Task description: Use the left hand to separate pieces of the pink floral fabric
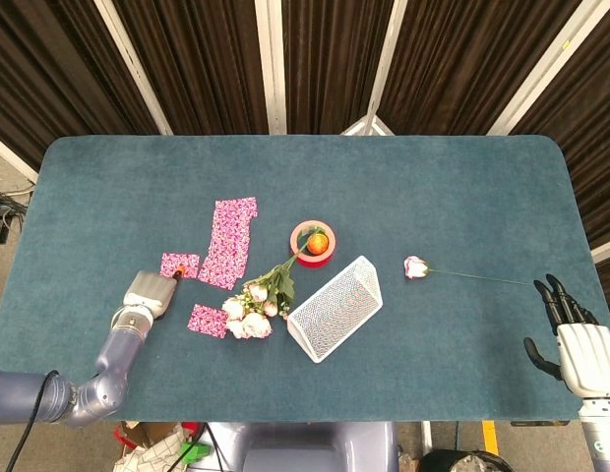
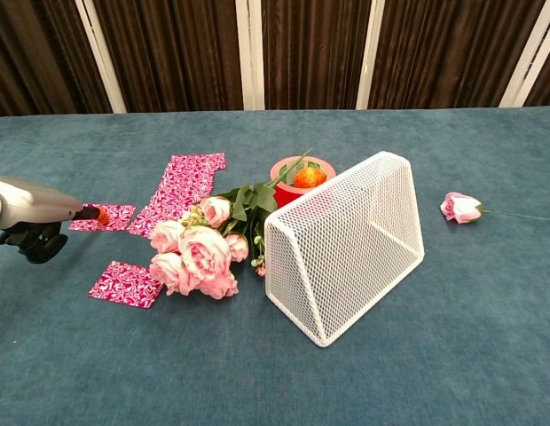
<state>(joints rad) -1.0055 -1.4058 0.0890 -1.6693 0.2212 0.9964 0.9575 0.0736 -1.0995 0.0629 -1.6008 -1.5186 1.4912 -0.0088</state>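
Your left robot hand [image 1: 150, 292] lies low on the counter [image 1: 443, 187] with its fingertip touching the small pink floral fabric piece [image 1: 179, 265] just ahead of it; whether its fingers grip anything, you cannot tell. A second small piece [image 1: 208, 321] sits just to that hand's right, and the long strip [image 1: 229, 242] lies beyond. Your right robot hand [image 1: 578, 339] rests apart, fingers spread, holding nothing, with the single rose [image 1: 415, 266] well to its left.

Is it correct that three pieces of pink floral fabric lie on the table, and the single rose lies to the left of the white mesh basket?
Not quite. In the head view the single rose lies to the right of the white mesh basket, not the left. The three pieces of pink floral fabric do lie on the table.
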